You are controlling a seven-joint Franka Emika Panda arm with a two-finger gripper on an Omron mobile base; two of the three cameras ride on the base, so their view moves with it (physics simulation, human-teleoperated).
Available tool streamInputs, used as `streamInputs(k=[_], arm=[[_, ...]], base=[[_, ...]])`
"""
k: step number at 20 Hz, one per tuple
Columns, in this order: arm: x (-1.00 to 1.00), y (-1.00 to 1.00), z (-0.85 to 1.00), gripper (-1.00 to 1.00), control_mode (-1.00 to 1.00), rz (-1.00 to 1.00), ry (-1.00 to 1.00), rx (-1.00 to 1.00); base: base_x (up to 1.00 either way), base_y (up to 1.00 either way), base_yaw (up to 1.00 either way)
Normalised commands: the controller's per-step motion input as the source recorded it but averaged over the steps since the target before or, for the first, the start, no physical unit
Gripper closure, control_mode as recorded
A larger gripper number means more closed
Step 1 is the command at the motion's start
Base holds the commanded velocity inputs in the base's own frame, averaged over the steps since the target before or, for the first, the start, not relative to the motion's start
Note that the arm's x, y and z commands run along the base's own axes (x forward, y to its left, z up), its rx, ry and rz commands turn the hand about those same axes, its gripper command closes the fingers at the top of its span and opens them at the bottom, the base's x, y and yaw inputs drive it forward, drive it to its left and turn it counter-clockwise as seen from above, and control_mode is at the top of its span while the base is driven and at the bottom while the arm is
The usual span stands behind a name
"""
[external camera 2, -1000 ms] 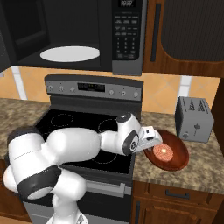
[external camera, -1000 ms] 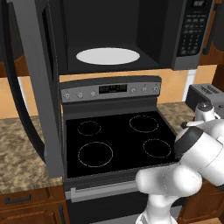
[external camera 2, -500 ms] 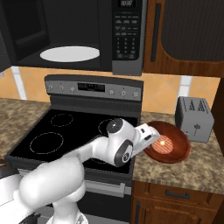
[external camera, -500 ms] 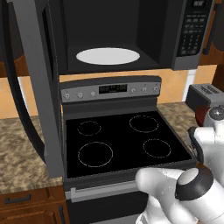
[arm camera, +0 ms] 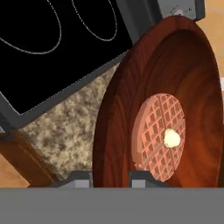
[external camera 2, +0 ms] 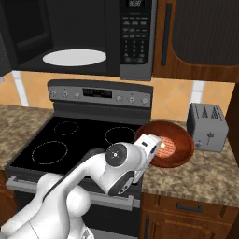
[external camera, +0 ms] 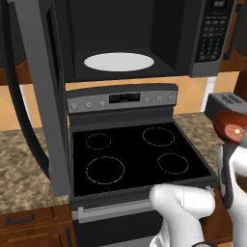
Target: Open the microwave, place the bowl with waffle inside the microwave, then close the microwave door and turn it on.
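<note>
tool (arm camera: pixel 110 177) clamped on bowl (arm camera: pixel 175 87) rim | waffle (arm camera: pixel 158 135) inside | microwave door (external camera: pixel 41 91) open

A white robot arm reaches across the stove (external camera 2: pixel 70 140) to a reddish-brown bowl (external camera 2: pixel 179 140) lifted above the stone counter (external camera 2: pixel 200 175), its gripper (external camera 2: pixel 154 148) at the bowl's near rim; how the jaws stand cannot be told. A waffle (external camera 2: pixel 166 147) lies in the bowl just beyond them. A grey toaster (external camera 2: pixel 207 126) stands past the bowl, and the open microwave (external camera 2: pixel 88 32) hangs above with its white plate (external camera 2: pixel 73 57).
</note>
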Motion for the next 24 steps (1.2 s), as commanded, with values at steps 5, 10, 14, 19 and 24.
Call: streamInputs(k=[5,10,14,19,24], arm=[[-0.45,0.27,0.67,1.0,-1.0,0.37,0.07,-0.15],[-0.55,0.16,0.4,1.0,-1.0,0.33,0.03,-0.04],[-0.43,0.22,0.23,1.0,-1.0,0.3,0.0,0.0],[-0.39,0.38,0.47,1.0,-1.0,0.27,0.0,0.0],[-0.41,0.57,0.27,1.0,-1.0,0.22,0.0,0.0]], base=[[0.0,0.0,0.0],[0.0,0.0,0.0],[0.0,0.0,0.0],[0.0,0.0,0.0],[0.0,0.0,0.0]])
